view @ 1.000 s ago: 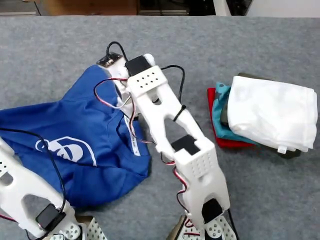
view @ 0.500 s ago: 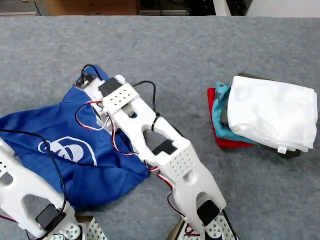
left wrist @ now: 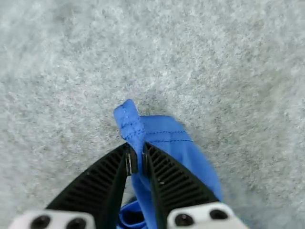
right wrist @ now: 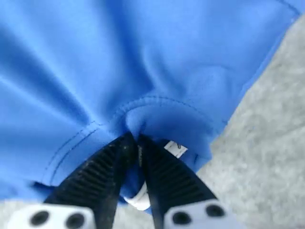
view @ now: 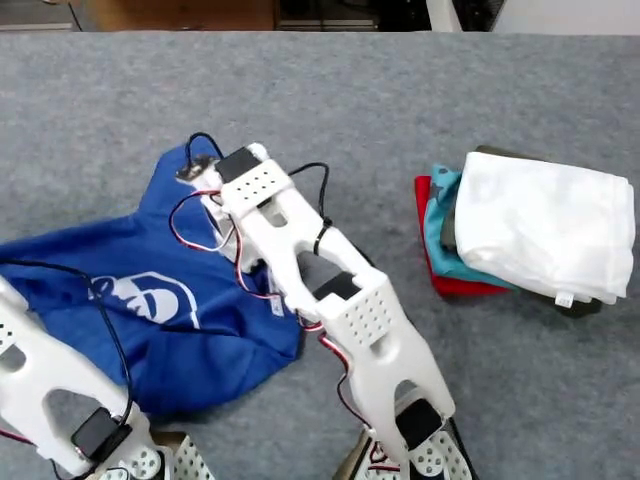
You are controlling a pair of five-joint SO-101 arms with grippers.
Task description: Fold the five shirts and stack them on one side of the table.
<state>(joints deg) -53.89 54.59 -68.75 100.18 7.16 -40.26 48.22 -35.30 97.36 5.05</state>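
A blue shirt (view: 150, 290) with a white print lies crumpled on the left of the grey table (view: 400, 100). My right gripper (right wrist: 136, 139) is shut on a fold of the blue shirt (right wrist: 143, 57) beside a white label (right wrist: 174, 149); in the high view its arm (view: 300, 260) stretches from the near edge over the shirt's far right part. Near a corner of the blue shirt (left wrist: 167, 143), my left gripper (left wrist: 137, 153) is shut on a hem just above the table. The left arm's base (view: 50, 390) stands at the near left.
A stack of folded shirts sits at the right: a white one (view: 545, 225) on top, with a dark, a teal (view: 440, 235) and a red one (view: 425, 200) under it. Bare grey table stretches along the far side and between shirt and stack.
The right arm swung left over the blue shirt, then came slightly back right. The shirt's print has shifted a little to the right.
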